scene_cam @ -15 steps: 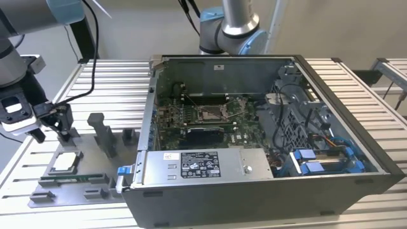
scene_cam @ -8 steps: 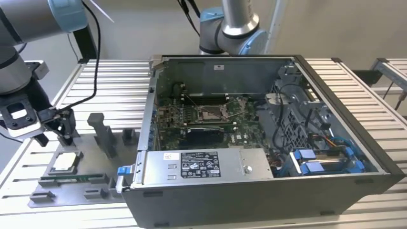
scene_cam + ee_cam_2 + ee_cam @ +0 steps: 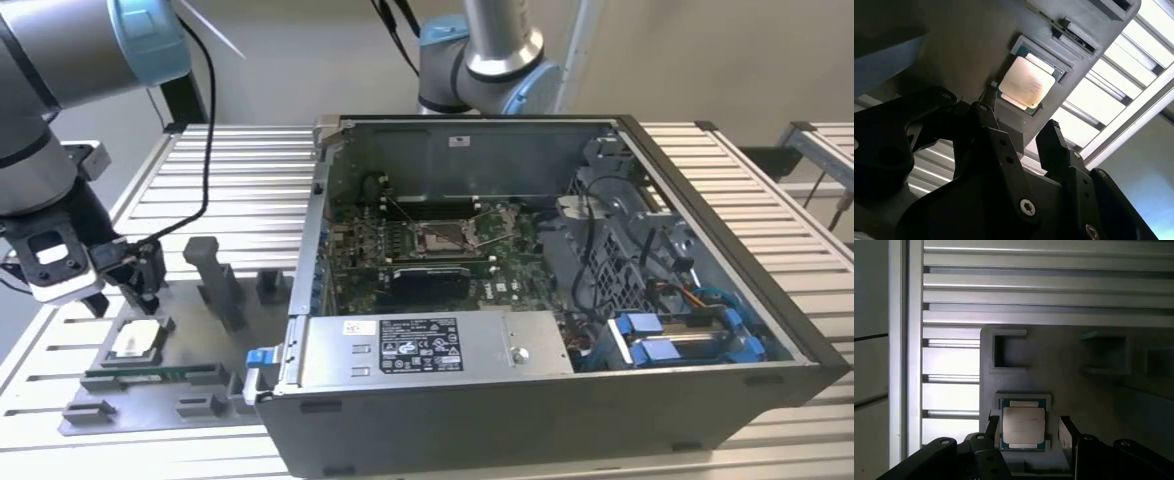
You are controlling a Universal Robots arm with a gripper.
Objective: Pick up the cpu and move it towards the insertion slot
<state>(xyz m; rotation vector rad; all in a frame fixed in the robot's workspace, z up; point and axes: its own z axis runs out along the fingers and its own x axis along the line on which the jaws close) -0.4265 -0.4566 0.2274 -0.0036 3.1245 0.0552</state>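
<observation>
— Where is the cpu [image 3: 138, 342] [image 3: 1024, 426]?

— We find it lying flat in a square recess of the grey fixture [image 3: 187, 345], pale metal top upward. The fixture sits on the slatted bench [image 3: 227, 170], at the exterior view's left, just beside the open computer case [image 3: 534, 420].

— And the jaws?

— We see them open, gripping nothing. In both wrist views the two black fingers [image 3: 993, 426] stand apart with the cpu showing between them. From the exterior view they hang just above the fixture, near the cpu, and we cannot tell whether they touch it.

— How does the insertion slot [image 3: 441, 237] lie?

— We see it inside the case, on the green board, a shiny metal frame around a brownish centre. It is well apart from the cpu, with the case wall between them.

— Anything else close by?

— A long green memory stick [image 3: 154, 375] lies in the fixture just beside the cpu's recess.
</observation>
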